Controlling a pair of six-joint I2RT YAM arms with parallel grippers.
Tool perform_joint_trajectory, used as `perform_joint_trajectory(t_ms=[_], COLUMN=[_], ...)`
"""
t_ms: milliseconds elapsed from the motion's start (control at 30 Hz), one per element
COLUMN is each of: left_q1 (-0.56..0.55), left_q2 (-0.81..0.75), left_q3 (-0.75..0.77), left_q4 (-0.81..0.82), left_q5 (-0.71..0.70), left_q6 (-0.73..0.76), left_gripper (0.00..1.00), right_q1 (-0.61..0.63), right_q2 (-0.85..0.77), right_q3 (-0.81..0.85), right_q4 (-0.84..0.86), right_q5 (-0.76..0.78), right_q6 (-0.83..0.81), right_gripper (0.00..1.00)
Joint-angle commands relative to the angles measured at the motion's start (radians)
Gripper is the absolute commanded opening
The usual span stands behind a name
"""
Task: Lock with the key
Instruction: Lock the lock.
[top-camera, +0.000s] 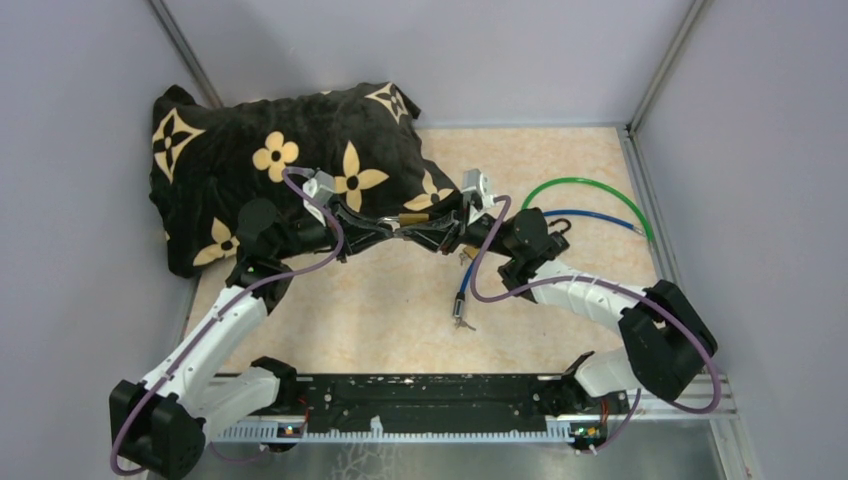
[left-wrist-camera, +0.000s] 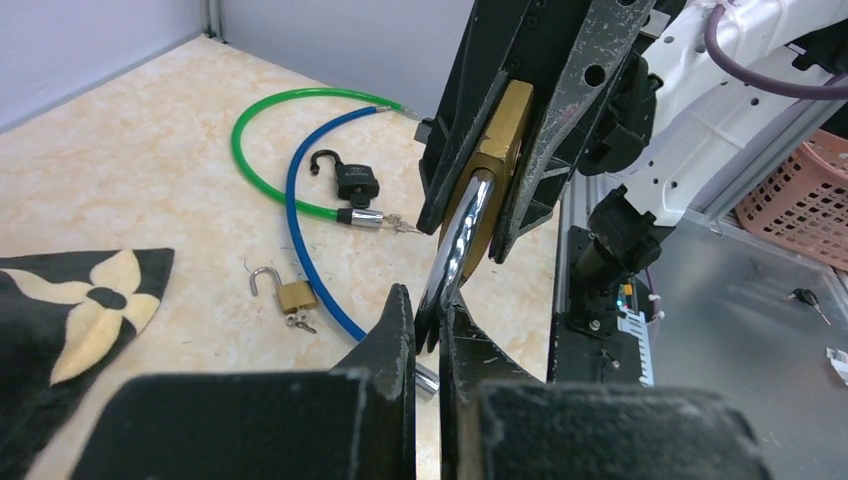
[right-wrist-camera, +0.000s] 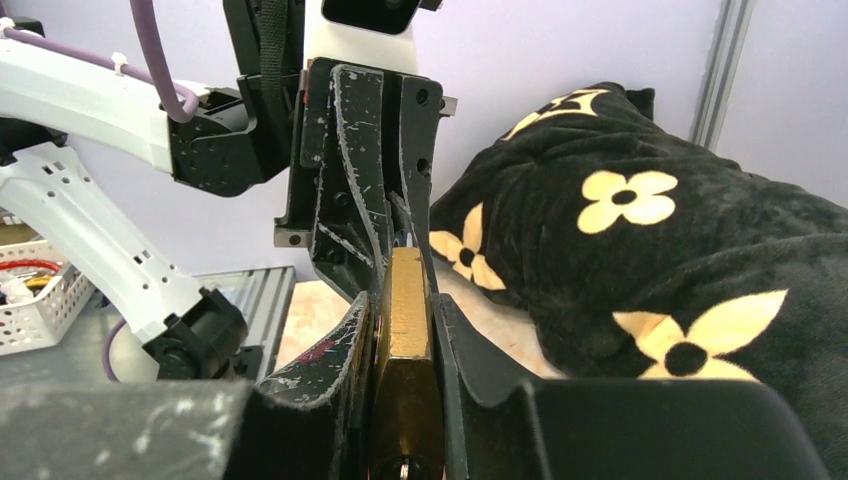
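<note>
Both arms meet above the middle of the table over a brass padlock (top-camera: 410, 217). My right gripper (right-wrist-camera: 405, 300) is shut on its brass body (right-wrist-camera: 408, 340), and the keyhole end faces the right wrist camera. The chrome shackle (left-wrist-camera: 455, 250) sticks out of the body (left-wrist-camera: 505, 125) towards my left gripper (left-wrist-camera: 428, 305), which is shut on its tip. From above, the left gripper (top-camera: 392, 228) and the right gripper (top-camera: 420, 230) stand tip to tip. Whether a key sits in the keyhole I cannot tell.
A black flowered pillow (top-camera: 280, 160) fills the back left. A green cable (left-wrist-camera: 250, 150) and a blue cable (left-wrist-camera: 300, 230) lie on the table, with a black padlock (left-wrist-camera: 355, 182) and a small open brass padlock (left-wrist-camera: 290, 293) with keys. A pink basket (left-wrist-camera: 800, 190) stands off the table.
</note>
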Motion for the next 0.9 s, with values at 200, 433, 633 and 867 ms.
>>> perform_joint_trajectory(t_ms=[200,433,633,867], left_q1=[-0.152,-0.081,0.031,0.097], left_q2=[-0.046,-0.133,-0.237,-0.340], left_q3=[0.076,-0.009,-0.120,-0.211], left_q4=[0.084,0.106,0.151,0.018], left_q5=[0.216,0.130,0.072,0.066], left_q6=[-0.011,-0.032,-0.081,0.098], left_gripper=[0.00,0.00,0.00,0.00], right_q1=[0.098,0.080,0.004,-0.168], right_q2=[0.125,0.048,-0.076,-0.257], right_q3=[0.068,0.107,0.170,0.124], right_q4=[-0.345,-0.513,-0.774,-0.998], right_q5=[0.010,-0.039,-0.129,-0.243], right_q6=[-0.115,-0.115,-0.126,-0.200], right_gripper=[0.00,0.00,0.98,0.98])
